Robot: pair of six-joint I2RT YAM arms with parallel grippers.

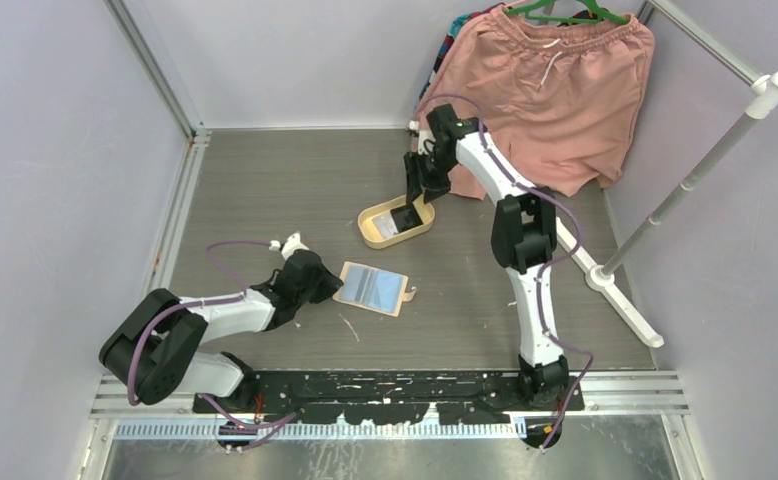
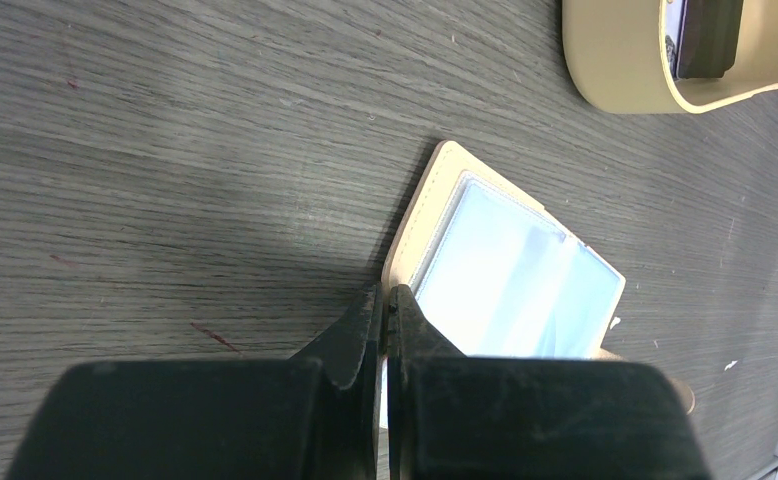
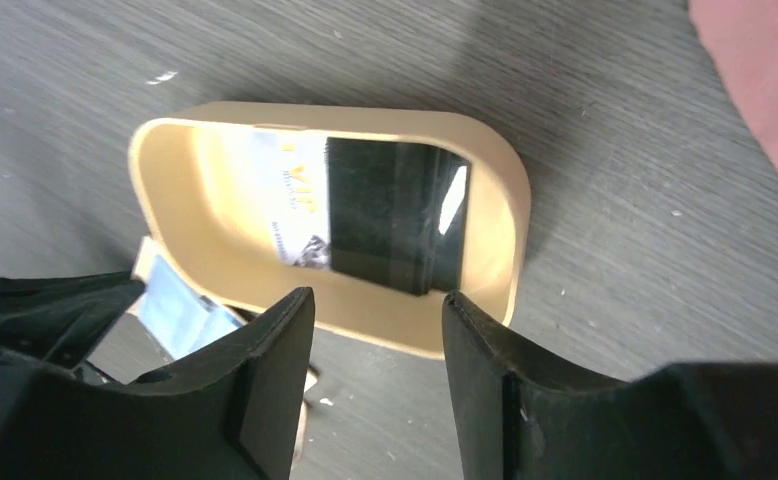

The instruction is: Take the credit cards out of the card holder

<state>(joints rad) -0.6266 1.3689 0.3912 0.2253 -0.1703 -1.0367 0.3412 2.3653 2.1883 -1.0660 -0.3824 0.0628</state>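
The card holder (image 1: 372,288) lies open on the table, beige outside with pale blue-grey pockets inside (image 2: 515,275). My left gripper (image 1: 327,283) is shut, and its tips (image 2: 388,290) meet at the holder's left edge. A dark credit card with a white part (image 3: 385,215) lies inside the oval cream tray (image 3: 485,140). My right gripper (image 3: 377,295) hangs open above the tray with nothing between its fingers. In the top view that gripper (image 1: 417,195) is over the tray (image 1: 370,228). A corner of the holder (image 3: 175,305) shows beside the tray.
Pink shorts (image 1: 550,90) hang on a green hanger at the back right. A white rack pole (image 1: 705,160) slants down to a foot on the table's right side. Metal frame rails run along the left edge and the back.
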